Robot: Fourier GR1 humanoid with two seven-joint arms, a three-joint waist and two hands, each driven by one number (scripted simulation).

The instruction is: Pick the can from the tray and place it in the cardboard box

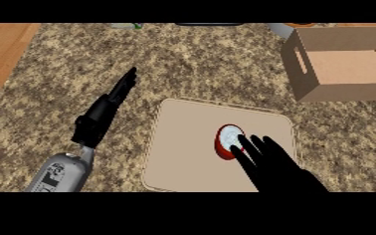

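I look steeply down on a speckled granite counter (pixel 191 64), brown and grey, which fills nearly the whole view. At the far left edge a strip of orange-brown wood (pixel 13 45) borders the stone. Along the far edge a few things are cut off by the view and I cannot tell what they are: something pale with a touch of green, a dark flat shape, and a grey piece next to the box.

A beige tray (pixel 183 144) with rounded corners and a low rim lies flat on the counter in front of me, turned slightly askew. The can (pixel 228 140) is on the tray, right of its middle: red-sided with a pale silvery top, seeming to tilt toward the left.

My right hand (pixel 275 167) comes in from the lower edge over the tray's right part. Its fingers are straight and a little spread, their tips at the can's near right side; they are not curled round it.

My left hand (pixel 117 97) is well to the left of the tray over bare stone, fingers straight and together, pointing away from me, holding nothing.

The cardboard box (pixel 308 84) stands at the far right, just beyond the tray's far right corner, open-topped, with a slot handle in its left wall.
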